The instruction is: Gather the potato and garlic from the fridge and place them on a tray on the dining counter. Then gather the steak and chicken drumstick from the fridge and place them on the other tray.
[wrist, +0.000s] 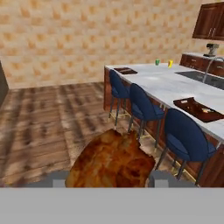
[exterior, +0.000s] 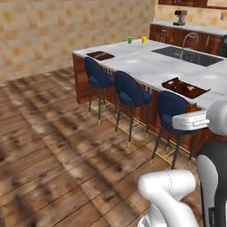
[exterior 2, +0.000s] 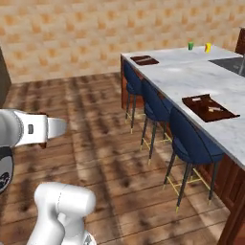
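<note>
Two trays on dining counter [exterior: 146, 66]: near tray [exterior: 185, 87], far tray [exterior: 100, 55]; three blue stools [exterior: 131, 92]. Gripper [wrist: 109, 178] clamped on chicken drumstick [wrist: 111, 161], glossy brown, lumpy.

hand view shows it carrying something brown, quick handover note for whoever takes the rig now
Gripper: shut on a browned piece of meat, likely the chicken drumstick or steak.
Dining counter: near tray holds small pale items, too small to name; far tray looks bare.
Done: one tray seems loaded.
Left: drive to the counter, set the meat on the far tray, then fetch the other meat from the fridge.
</note>
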